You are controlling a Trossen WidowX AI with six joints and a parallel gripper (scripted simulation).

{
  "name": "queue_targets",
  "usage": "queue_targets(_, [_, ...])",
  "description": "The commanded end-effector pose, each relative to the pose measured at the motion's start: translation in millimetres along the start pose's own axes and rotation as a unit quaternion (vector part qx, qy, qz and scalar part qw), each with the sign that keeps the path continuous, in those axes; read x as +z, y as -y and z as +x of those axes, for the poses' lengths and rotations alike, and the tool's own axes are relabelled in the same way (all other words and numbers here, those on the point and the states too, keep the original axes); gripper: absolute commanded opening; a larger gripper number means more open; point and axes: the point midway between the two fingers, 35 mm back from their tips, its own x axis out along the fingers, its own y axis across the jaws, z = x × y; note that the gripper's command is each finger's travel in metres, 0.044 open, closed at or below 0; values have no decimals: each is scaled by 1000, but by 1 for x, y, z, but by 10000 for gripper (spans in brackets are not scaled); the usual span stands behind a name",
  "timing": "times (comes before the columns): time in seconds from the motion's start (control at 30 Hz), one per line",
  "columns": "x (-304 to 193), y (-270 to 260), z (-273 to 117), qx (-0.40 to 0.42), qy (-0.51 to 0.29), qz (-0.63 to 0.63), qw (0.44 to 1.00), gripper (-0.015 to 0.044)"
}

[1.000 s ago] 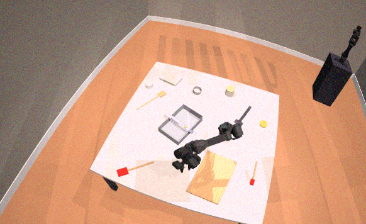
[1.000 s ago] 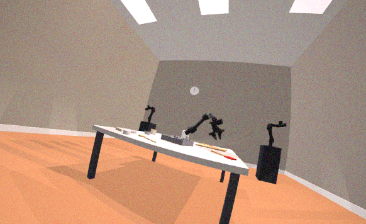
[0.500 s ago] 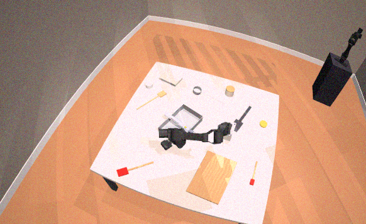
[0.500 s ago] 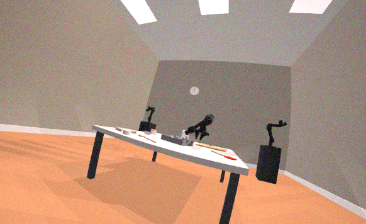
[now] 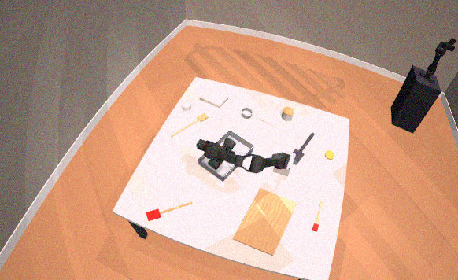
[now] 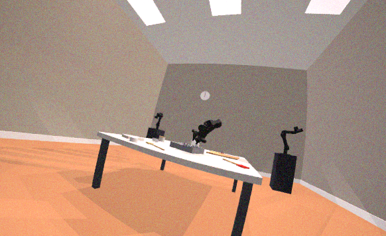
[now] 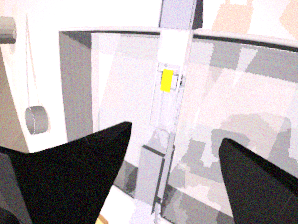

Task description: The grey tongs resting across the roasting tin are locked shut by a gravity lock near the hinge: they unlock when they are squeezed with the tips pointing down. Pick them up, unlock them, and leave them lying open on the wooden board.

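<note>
Gripper (image 7: 173, 163) part open, holding nothing, poised over tin (image 7: 266, 96); tongs (image 7: 166, 129) lie between its fingers, long axis running straight away from it.

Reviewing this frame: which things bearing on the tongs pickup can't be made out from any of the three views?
- Tongs in the top view: hidden under the arm over the roasting tin.
- Tongs' tips, wrist view: cut off by the bottom edge.
- Gravity lock's state: too blurred in the wrist view.
- Height of the gripper above the tongs: too small in the exterior view; the fingers stand apart, holding nothing.
</note>
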Motion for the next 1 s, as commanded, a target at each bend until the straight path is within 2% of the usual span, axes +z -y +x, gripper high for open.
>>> queue_targets(0.0, [-1, -2, 0, 8, 4, -15, 1000, 260])
queue_targets(0.97, [-3, -7, 33, 8, 4, -15, 1000, 260])
